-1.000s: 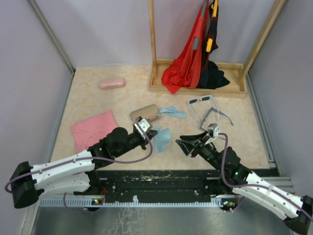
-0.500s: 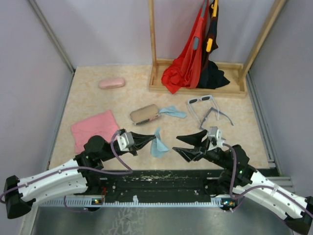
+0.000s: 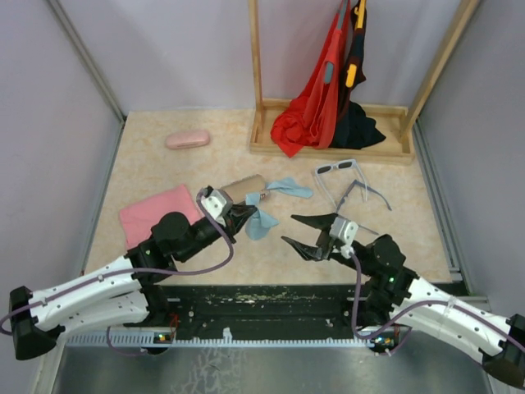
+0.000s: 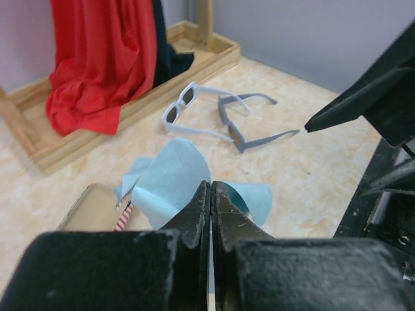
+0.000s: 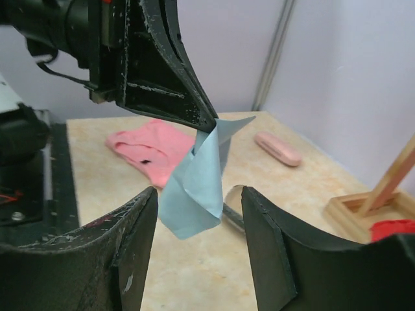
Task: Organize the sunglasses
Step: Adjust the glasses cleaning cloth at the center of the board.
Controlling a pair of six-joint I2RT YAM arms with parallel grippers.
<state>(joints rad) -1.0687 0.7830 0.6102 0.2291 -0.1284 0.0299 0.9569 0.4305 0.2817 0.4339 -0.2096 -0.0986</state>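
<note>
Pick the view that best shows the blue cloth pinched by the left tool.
Right wrist: the blue cloth hangs whole from the left tool. Left wrist hides part of it behind the fingers; top external shows it small.

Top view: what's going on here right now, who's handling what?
The left gripper is shut on a light-blue cloth, which hangs from its fingertips high above the table. The right gripper faces the cloth with its jaws open and is not touching it. Both pairs of sunglasses, the white-framed pair and the grey-framed pair, lie on the table near the wooden rack, with neither gripper on them. A second blue cloth lies beside the tan case.
</note>
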